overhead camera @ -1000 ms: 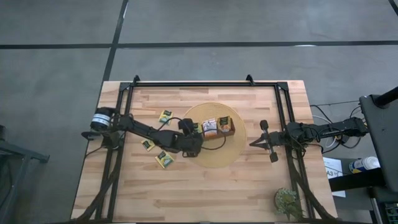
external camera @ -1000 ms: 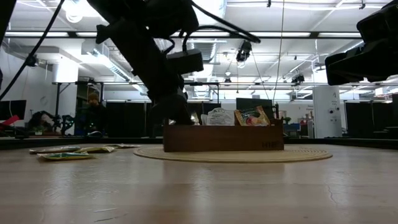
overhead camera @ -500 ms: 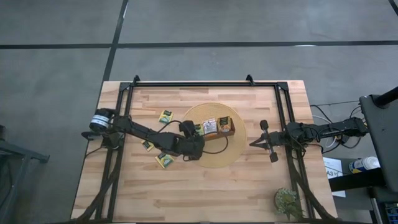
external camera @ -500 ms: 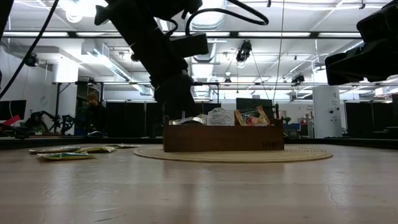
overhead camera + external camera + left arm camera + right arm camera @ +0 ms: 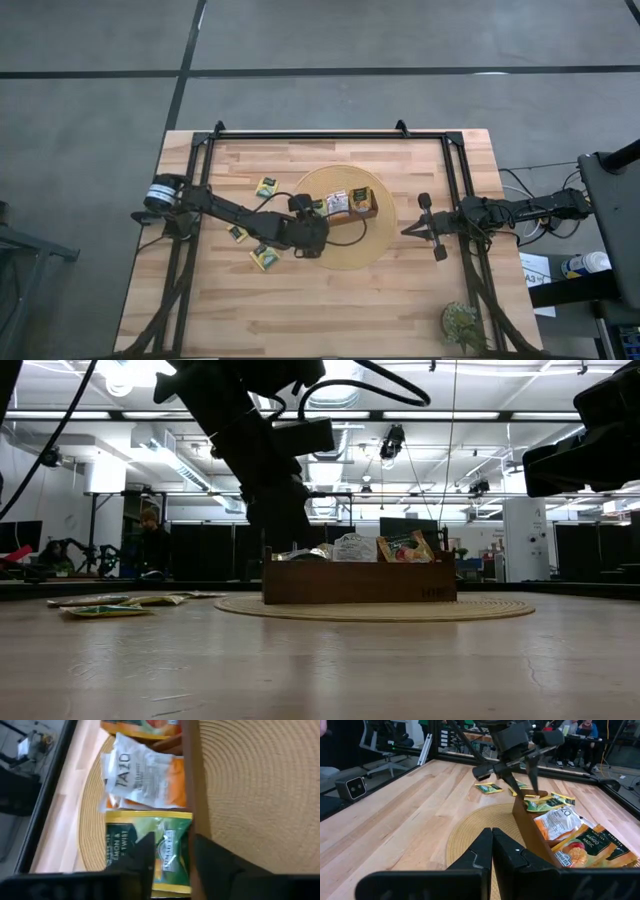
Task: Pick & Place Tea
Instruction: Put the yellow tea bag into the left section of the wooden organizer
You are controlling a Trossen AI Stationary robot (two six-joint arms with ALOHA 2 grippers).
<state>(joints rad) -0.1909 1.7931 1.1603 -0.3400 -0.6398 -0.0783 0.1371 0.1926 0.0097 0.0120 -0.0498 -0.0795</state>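
I've got the left gripper (image 5: 520, 767) over the tray's (image 5: 530, 837) end slot, fingers apart and empty above a yellow-green tea packet (image 5: 150, 852) lying inside — lift straight up, clear that wall; loose packets (image 5: 264, 258) wait on the table (image 5: 300, 320), right gripper (image 5: 412, 229) parked closed.

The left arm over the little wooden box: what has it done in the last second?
The left hand rose and drew back from the box's end, leaving a yellow-green tea packet lying in the end compartment. Its fingers stand apart, holding nothing. The right hand, the box, the round mat and the loose packets on the table stayed put.
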